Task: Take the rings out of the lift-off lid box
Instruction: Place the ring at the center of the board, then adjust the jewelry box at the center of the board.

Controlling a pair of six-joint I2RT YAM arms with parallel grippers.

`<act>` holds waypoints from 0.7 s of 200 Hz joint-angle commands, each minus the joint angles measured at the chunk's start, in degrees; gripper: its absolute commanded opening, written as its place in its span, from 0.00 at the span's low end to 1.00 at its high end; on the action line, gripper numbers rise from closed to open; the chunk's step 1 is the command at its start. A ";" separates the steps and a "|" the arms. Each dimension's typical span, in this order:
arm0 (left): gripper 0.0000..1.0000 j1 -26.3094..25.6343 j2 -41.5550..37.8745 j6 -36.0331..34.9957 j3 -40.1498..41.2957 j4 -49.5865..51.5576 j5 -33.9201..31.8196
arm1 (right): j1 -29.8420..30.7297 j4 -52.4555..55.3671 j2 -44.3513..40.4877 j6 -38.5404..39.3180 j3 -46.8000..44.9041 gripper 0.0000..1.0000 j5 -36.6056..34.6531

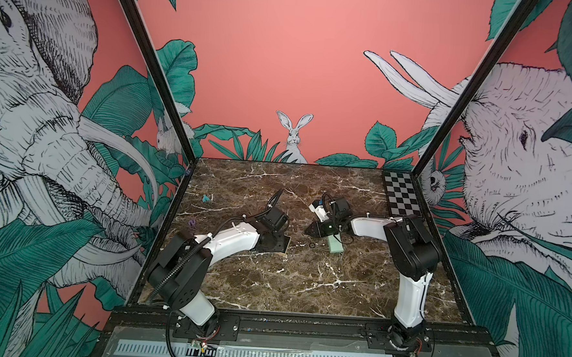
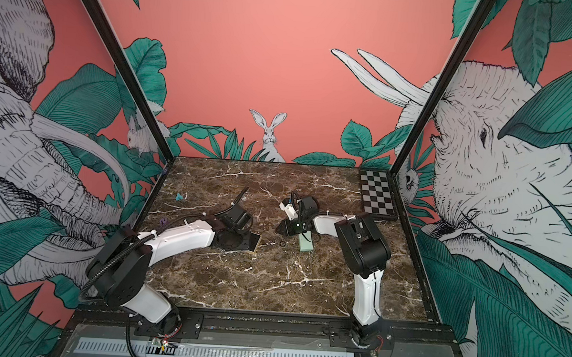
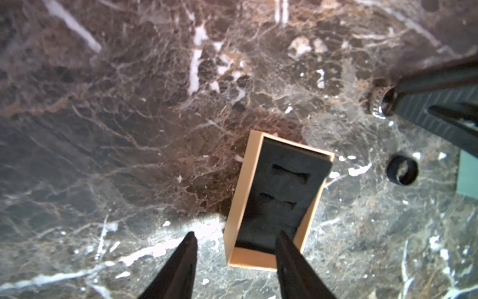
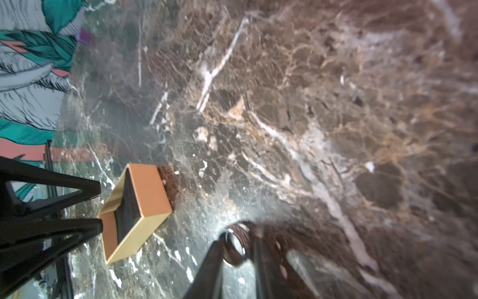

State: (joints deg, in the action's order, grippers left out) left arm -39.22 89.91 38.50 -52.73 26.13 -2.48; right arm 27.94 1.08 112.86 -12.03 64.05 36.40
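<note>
The lift-off lid box stands open in two parts. Its tan-sided base (image 3: 239,207) (image 4: 150,191) holds black foam with two empty slots, and its mint lid (image 1: 335,244) (image 2: 305,243) lies apart to the right. My left gripper (image 3: 236,233) is open, one finger outside the base's wall and the other over the foam. One dark ring (image 3: 402,172) (image 1: 312,245) lies flat on the marble between base and lid. A second ring (image 4: 236,248) (image 3: 376,103) stands on the table between the tips of my right gripper (image 4: 238,236), whose jaws stand slightly open around it.
A black-and-white checkerboard (image 1: 400,195) lies at the back right corner. A small teal lump (image 1: 206,199) and a small purple lump (image 1: 193,222) sit near the left wall. Both arms reach toward the table's middle, wrists close together.
</note>
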 commanded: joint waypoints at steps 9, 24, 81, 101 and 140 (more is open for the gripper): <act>0.54 0.44 -0.04 -4.29 -3.17 1.73 -0.98 | -0.33 4.62 -4.49 2.60 2.10 0.33 -2.52; 0.54 1.13 1.40 -6.01 -4.21 1.37 -0.26 | -0.32 6.35 -5.80 3.20 2.55 0.35 -3.50; 0.54 3.99 6.65 -10.19 -7.30 -0.63 3.14 | -0.27 10.64 -13.89 4.28 2.92 0.38 -7.12; 0.54 4.07 7.88 -10.36 -7.61 -1.22 3.53 | -0.29 11.54 -15.57 4.70 2.92 0.38 -8.00; 0.52 4.00 10.64 -9.89 -8.44 -1.27 4.17 | -0.33 12.70 -15.70 5.41 3.45 0.38 -8.45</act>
State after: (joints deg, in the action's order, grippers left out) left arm -35.20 99.44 28.86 -59.57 24.84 1.08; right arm 27.94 11.99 97.25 -8.14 66.19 28.99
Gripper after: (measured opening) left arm 0.529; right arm 0.383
